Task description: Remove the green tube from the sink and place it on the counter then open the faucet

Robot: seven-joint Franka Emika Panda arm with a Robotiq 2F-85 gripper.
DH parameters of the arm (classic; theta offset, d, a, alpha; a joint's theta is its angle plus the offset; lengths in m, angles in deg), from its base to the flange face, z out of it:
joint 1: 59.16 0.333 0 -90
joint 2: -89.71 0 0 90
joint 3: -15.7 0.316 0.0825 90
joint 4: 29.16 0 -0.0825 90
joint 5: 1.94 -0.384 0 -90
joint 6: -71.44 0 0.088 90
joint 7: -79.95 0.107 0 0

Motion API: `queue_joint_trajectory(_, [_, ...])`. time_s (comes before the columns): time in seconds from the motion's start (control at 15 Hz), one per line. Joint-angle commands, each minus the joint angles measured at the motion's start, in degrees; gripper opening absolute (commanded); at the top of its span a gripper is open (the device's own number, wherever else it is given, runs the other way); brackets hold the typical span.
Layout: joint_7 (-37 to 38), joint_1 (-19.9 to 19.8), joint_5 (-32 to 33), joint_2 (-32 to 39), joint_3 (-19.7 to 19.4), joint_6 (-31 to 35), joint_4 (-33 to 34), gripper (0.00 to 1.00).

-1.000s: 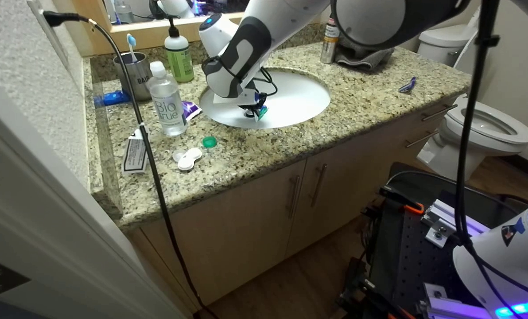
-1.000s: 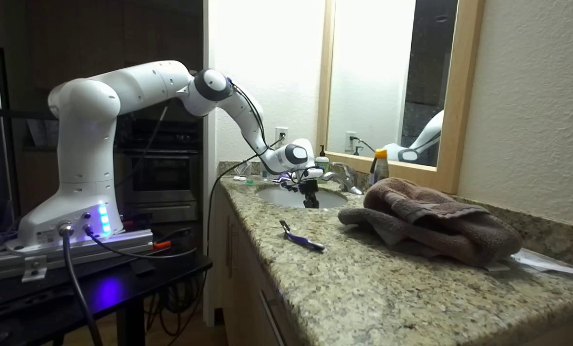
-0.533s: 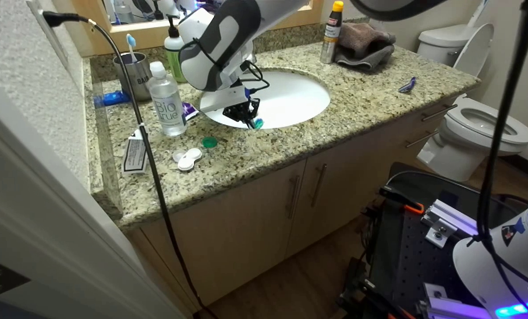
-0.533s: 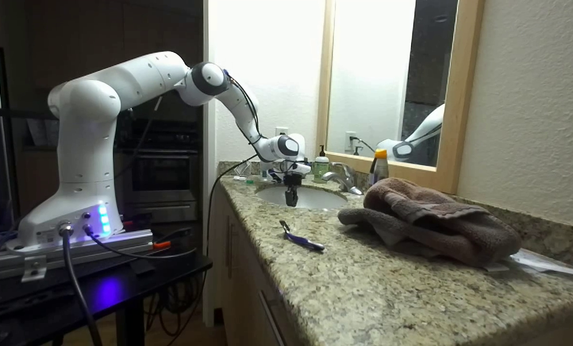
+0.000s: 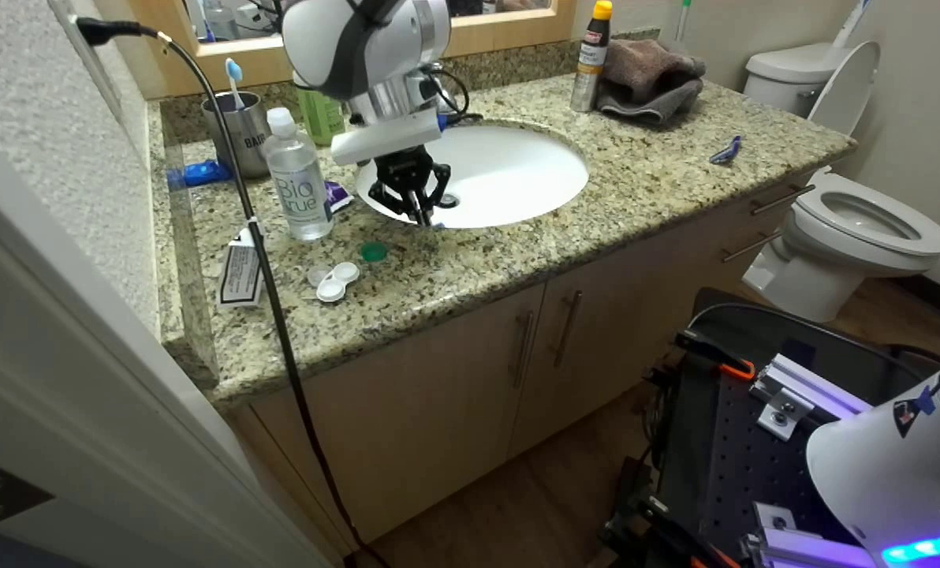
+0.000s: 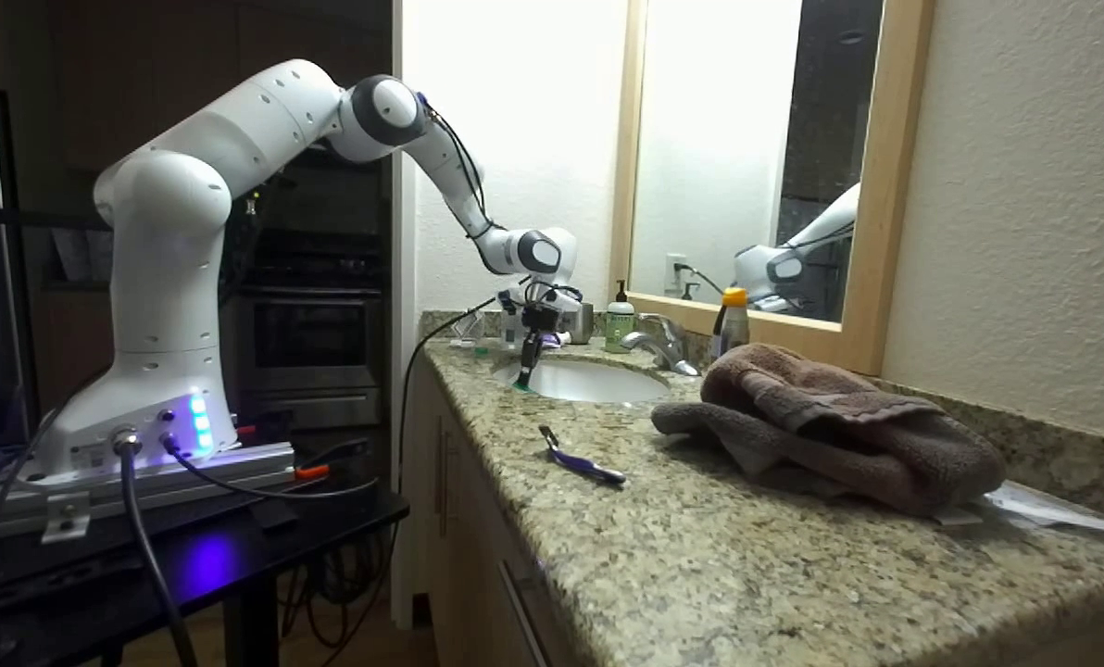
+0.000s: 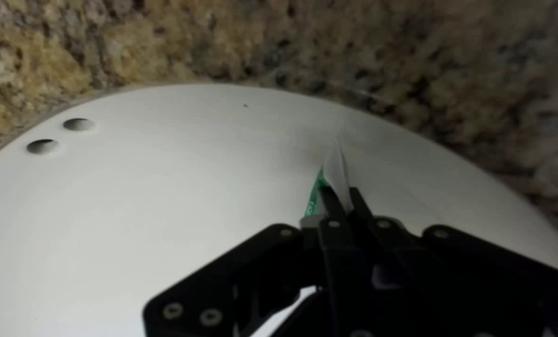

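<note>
Both jaws of the gripper (image 7: pixel 342 196) clench the green tube (image 7: pixel 336 173), seen against the sink (image 7: pixel 157 210); faucet (image 6: pixel 671 348) stands on counter (image 6: pixel 746 574), apart from gripper.

A bathroom: toilet (image 5: pixel 856 251), mirror (image 6: pixel 709 148), sink (image 5: pixel 525 177) in the counter (image 5: pixel 643 170), toothbrush (image 5: pixel 235 77) in a cup (image 5: pixel 251 134)

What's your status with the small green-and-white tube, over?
Black two-fingered gripper shut on tube. Tube held at near rim of white oval sink, not yet on beige speckled granite counter. Possible obstacles nearby: round green plastic cap, white plastic lens case.

Green tube (image 6: pixel 521 387) in end effector (image 6: pixel 524 379)
</note>
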Motion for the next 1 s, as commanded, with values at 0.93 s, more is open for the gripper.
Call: queue_joint_trajectory(0.93, [1.7, -4.82, -13.58, -38.01, -1.46, 4.66, -26.96, 0.02])
